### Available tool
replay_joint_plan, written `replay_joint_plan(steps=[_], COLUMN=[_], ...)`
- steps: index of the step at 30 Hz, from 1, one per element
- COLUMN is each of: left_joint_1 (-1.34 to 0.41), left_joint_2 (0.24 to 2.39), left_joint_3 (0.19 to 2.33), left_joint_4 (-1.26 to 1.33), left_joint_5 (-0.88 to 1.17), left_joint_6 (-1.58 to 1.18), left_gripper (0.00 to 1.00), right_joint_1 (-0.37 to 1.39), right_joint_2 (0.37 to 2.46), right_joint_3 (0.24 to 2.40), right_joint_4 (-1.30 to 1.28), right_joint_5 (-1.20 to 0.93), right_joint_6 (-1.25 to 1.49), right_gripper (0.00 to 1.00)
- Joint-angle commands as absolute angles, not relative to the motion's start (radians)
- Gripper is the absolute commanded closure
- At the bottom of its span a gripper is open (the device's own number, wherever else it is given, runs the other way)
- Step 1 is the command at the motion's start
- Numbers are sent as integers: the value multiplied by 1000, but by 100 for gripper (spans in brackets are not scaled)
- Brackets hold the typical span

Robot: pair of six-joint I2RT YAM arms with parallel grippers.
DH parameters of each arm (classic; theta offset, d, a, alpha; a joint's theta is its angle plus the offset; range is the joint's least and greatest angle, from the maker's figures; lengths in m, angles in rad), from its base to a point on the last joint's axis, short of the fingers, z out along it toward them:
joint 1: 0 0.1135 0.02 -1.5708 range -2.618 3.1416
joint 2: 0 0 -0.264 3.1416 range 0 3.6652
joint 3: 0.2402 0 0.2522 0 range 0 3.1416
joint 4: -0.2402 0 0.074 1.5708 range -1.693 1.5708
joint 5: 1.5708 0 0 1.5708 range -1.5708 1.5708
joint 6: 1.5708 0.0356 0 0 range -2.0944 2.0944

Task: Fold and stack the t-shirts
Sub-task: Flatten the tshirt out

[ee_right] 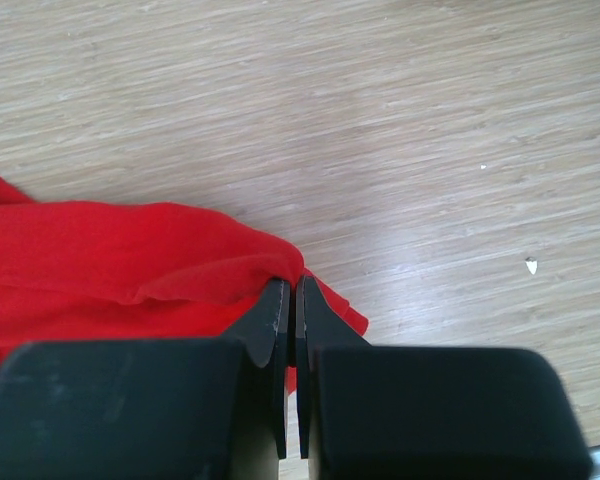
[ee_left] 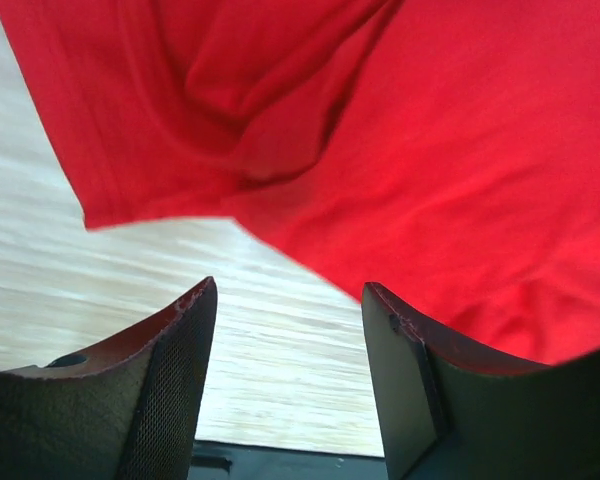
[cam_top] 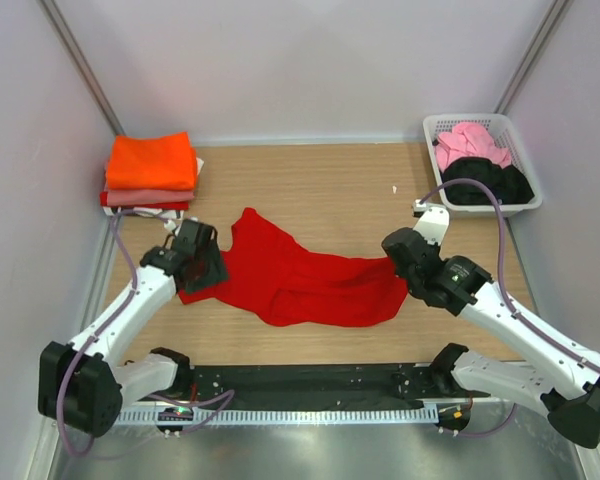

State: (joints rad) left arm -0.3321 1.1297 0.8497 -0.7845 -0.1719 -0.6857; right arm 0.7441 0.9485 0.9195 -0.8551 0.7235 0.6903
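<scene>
Red t-shirt point(cam_top: 300, 280) lies crumpled across mid table point(cam_top: 320, 190), btwn the 2 arms. R gripper point(ee_right: 291, 285) is closed tight, pinching the shirt's right edge; L gripper point(ee_left: 290, 295) sits w/ jaws apart by its left edge, gripping nothing. Orange t-shirt point(cam_top: 152, 160) tops a folded stack back-left; pink t-shirt point(cam_top: 470, 143) & black t-shirt point(cam_top: 490, 183) sit in white basket point(cam_top: 432, 130) back-right.

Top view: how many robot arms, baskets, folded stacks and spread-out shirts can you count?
Robot arms: 2
Basket: 1
Folded stack: 1
Spread-out red shirt: 1
Total: 5
</scene>
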Motion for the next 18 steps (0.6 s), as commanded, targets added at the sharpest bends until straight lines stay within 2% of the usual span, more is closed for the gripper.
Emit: replay_joint_plan(steps=[1,4,10,18], left_joint_1=[-330,-330,-327,-313], left_joint_2=[1063,1051,1129,1193], left_joint_3=[714,632,638,640], left_joint_4=[-557,-460,-394,-385], left_joint_5=[-166,-193,-247,-250], left_joint_6=[-779,-799,-766,-778], left_gripper=[39,35,29,32], right_joint_1=[738,738,736,730], right_joint_2=[928,925,914,914], right_joint_3=[908,902,888,894], right_joint_4=[-792,-792,-782,-790], right_joint_5=[712,707,689,701], right_joint_6=[693,695,696,681], right_gripper=[99,99,99,99])
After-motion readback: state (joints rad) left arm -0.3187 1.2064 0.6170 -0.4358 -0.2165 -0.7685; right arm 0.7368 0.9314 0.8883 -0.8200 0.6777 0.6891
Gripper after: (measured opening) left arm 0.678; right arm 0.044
